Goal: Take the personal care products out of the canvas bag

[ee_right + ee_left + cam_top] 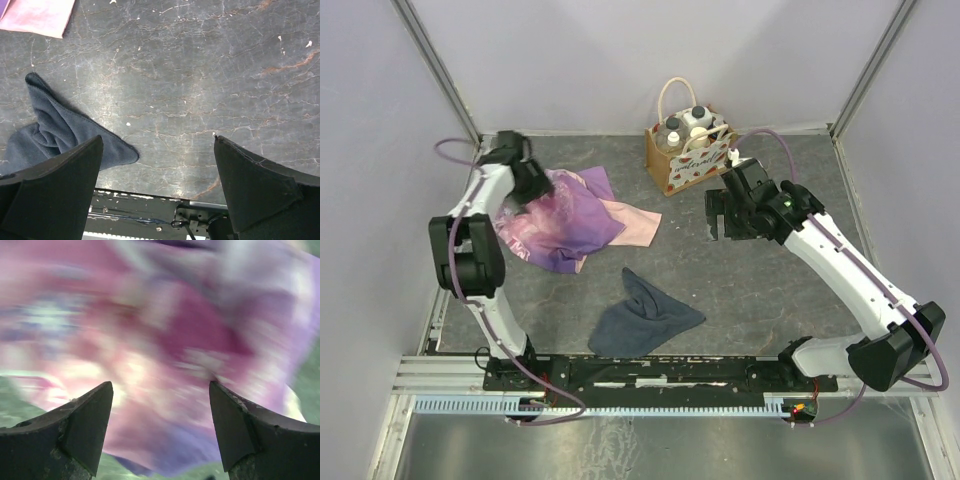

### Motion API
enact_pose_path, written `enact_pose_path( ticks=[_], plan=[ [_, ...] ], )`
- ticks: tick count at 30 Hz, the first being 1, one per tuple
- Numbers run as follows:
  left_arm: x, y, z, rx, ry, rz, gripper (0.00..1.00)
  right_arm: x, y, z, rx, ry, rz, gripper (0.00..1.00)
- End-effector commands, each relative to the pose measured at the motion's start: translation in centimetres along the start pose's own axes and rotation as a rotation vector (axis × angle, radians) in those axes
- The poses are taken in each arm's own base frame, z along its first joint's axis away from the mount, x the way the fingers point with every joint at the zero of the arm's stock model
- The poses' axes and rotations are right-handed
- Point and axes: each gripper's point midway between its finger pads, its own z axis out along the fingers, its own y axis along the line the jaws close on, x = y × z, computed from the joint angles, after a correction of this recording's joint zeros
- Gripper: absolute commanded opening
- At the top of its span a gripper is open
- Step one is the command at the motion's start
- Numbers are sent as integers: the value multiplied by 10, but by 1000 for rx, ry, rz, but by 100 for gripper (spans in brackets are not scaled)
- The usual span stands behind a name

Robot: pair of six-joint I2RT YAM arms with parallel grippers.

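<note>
Pincer on the left [160, 390] stands spread above the pink-purple garment [565, 215], which is blurred in its wrist view. The right pincer [159, 142] is spread wide over bare bench [740, 290]. A grey-blue cloth [645, 315] lies nearer the front. The canvas bag [685, 165] stands upright at the back, with the bottles [698, 118] inside it.

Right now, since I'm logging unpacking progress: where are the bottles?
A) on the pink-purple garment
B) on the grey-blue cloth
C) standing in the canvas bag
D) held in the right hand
C: the bottles stand upright inside the canvas bag, with their caps showing above its rim.
</note>
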Motion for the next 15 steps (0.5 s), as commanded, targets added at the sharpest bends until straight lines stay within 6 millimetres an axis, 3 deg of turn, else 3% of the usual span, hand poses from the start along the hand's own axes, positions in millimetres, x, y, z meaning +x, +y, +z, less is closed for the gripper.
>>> enact_pose_path(
  ticks=[1, 4, 7, 12, 15],
  plan=[
    [29, -98, -53, 196, -45, 220, 83, -15, 12, -7, -53, -34, 40, 100],
    [64, -129, -48, 244, 7, 298, 83, -14, 13, -8, -62, -39, 60, 100],
    [93, -141, -30, 247, 86, 349, 82, -11, 8, -9, -48, -43, 60, 100],
    [118, -129, -2, 182, 165, 379, 81, -5, 1, -10, -26, -41, 53, 100],
    [116, -110, 11, 134, 196, 359, 82, -2, -2, -8, -16, -46, 54, 100]
  ],
)
